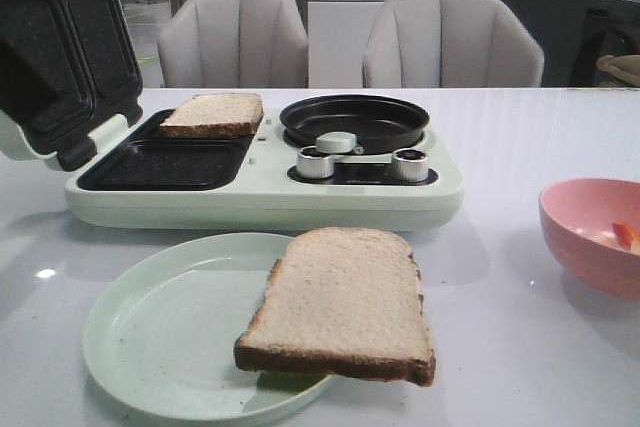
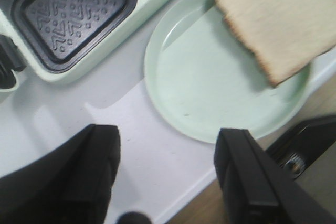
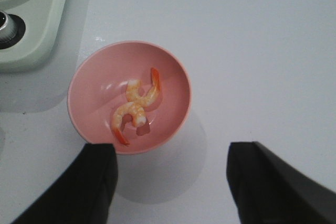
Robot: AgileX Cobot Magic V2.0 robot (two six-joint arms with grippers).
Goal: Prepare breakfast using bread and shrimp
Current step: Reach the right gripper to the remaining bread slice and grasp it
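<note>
Left gripper (image 2: 168, 177) hangs over the table edge beside the pale green plate (image 2: 184, 119), jaws spread wide, nothing between them. Right gripper (image 3: 170, 182) hovers above the pink bowl (image 3: 84, 85), also spread and empty.

Bread: one slice (image 1: 213, 114) lies in the far tray of the sandwich maker (image 1: 400, 197), lid (image 1: 60, 47) propped open on my left. The near tray (image 1: 165, 164) beside it is bare. The second slice (image 1: 345, 302) sits on the plate, its right side overhanging the rim toward the table, an easy edge to pinch, I judge.

Shrimp (image 3: 135, 106): in the right wrist view I count what looks like two curled pieces, touching, low in the bowl, well right of the appliance. In the front view only an orange tip shows over the rim.

The round pan (image 1: 355, 119) behind the knobs (image 1: 412, 164) is empty. I read this as mid-task: one slice loaded, shrimp next for my right arm, which is already lined up over the bowl.
</note>
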